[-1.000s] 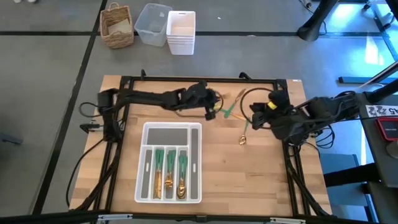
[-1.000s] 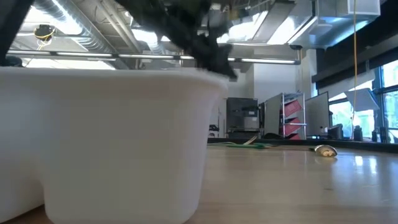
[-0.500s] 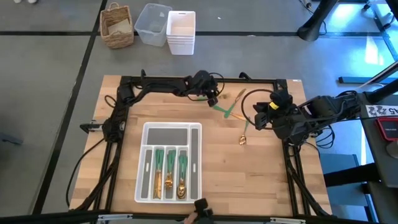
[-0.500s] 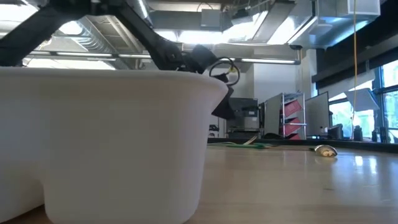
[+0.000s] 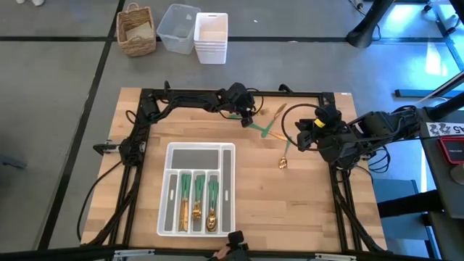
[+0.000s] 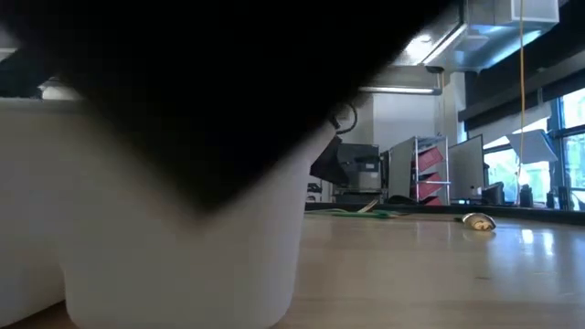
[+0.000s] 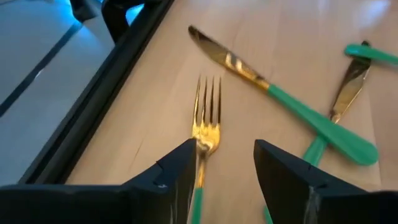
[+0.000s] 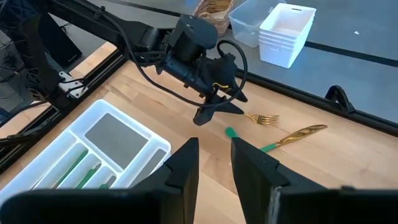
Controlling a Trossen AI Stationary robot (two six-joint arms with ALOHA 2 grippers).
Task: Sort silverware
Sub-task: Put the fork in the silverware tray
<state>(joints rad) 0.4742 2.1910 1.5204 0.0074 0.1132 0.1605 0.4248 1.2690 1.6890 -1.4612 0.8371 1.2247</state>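
Loose silverware lies near the table's far edge: a gold fork (image 7: pixel 205 124) with a green handle, a knife (image 7: pixel 273 93) and another gold piece (image 7: pixel 348 93). My left gripper (image 5: pixel 249 116) is low over them and open, one finger on each side of the fork's neck; I cannot tell whether either finger touches it. A spoon (image 5: pixel 283 158) lies toward the right. Several pieces lie in the white tray (image 5: pixel 228 156). My right gripper (image 8: pixel 211 168) hangs raised at the right, open by a narrow gap, with nothing between its fingers.
A wicker basket (image 5: pixel 136 29), a clear tub (image 5: pixel 177 27) and stacked white bins (image 5: pixel 212 38) stand on the floor beyond the far edge. A black frame rail (image 7: pixel 106 93) runs close beside the fork. A dark shape (image 6: pixel 201 82) blocks much of the low view.
My left gripper has swung toward the table's far edge and come down over the loose silverware; it is still moving. A dark shape has moved in front of the low camera.
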